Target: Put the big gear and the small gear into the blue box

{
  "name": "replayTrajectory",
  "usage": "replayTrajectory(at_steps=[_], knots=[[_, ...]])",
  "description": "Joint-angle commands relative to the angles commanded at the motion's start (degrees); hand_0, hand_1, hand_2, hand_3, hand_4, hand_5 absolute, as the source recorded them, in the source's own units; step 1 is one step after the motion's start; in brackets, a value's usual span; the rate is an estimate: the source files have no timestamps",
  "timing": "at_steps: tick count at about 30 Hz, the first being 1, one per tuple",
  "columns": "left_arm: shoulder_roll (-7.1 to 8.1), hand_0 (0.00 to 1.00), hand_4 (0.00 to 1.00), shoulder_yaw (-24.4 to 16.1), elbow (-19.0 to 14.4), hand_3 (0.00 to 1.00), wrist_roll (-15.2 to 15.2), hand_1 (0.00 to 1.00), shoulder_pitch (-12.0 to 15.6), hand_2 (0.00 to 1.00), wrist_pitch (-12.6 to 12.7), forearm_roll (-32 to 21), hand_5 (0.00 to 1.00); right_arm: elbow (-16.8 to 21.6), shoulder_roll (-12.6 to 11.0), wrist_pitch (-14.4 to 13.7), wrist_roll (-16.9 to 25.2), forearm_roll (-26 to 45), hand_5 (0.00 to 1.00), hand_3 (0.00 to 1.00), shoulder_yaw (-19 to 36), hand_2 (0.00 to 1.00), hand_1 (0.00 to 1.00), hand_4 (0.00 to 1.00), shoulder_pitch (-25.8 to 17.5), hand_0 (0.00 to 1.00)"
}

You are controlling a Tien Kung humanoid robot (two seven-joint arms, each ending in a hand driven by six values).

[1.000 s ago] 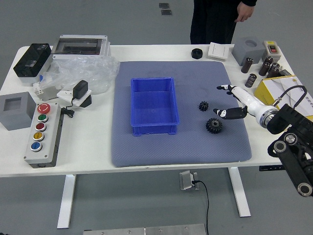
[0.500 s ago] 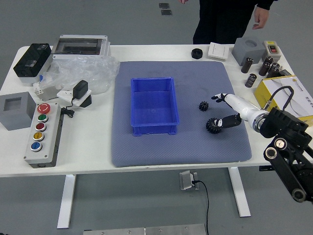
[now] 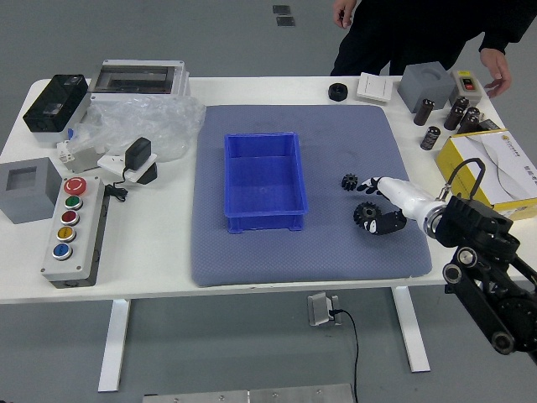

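Note:
My right hand (image 3: 375, 207) reaches in from the right over the blue-grey mat, its fingers spread and holding nothing. The big gear (image 3: 364, 213), black and toothed, lies on the mat at the fingertips, with the thumb by its lower right side; whether they touch I cannot tell. The small gear (image 3: 349, 181), also black, lies just behind it, a little left of the upper fingers. Left of both gears stands the blue box (image 3: 265, 222), open at the top, with nothing inside. My left arm is out of view.
A yellow box (image 3: 495, 168) with papers and several dark cylinders (image 3: 430, 138) stand at the right. A black ring (image 3: 337, 91) lies beyond the mat (image 3: 319, 258). A button panel (image 3: 74, 232) is at the left. At the far side stands a person, both hands off the table.
My right hand has moved left and toward the near edge, down to the big gear. The person has shifted right and closer to the table. Gears and box have stayed put.

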Motion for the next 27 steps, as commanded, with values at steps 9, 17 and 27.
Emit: replayTrajectory(at_steps=[9,17,27], knots=[[0.00,0.788,0.595,-0.09,0.00,0.698,-0.03,0.760,0.00,0.756,0.02,0.01,0.330,-0.74,-0.01,0.14,-0.21,-0.42,0.146,0.832,-0.59,0.825,0.853,0.736,0.17,0.890],[-0.01,0.788,0.596,-0.27,0.00,0.697,0.00,0.760,0.03,0.756,0.04,0.13,0.330,-1.28,-0.21,0.39,-0.61,-1.79,0.121,0.823,-1.82,0.824,0.840,0.718,0.62,0.879],[-0.08,0.787,0.596,-0.18,0.00,0.696,-0.01,0.760,-0.03,0.756,0.02,-0.09,0.330,-1.88,-0.39,0.56,-1.19,-4.21,0.122,0.821,-3.47,0.819,0.835,0.716,1.58,0.874]])
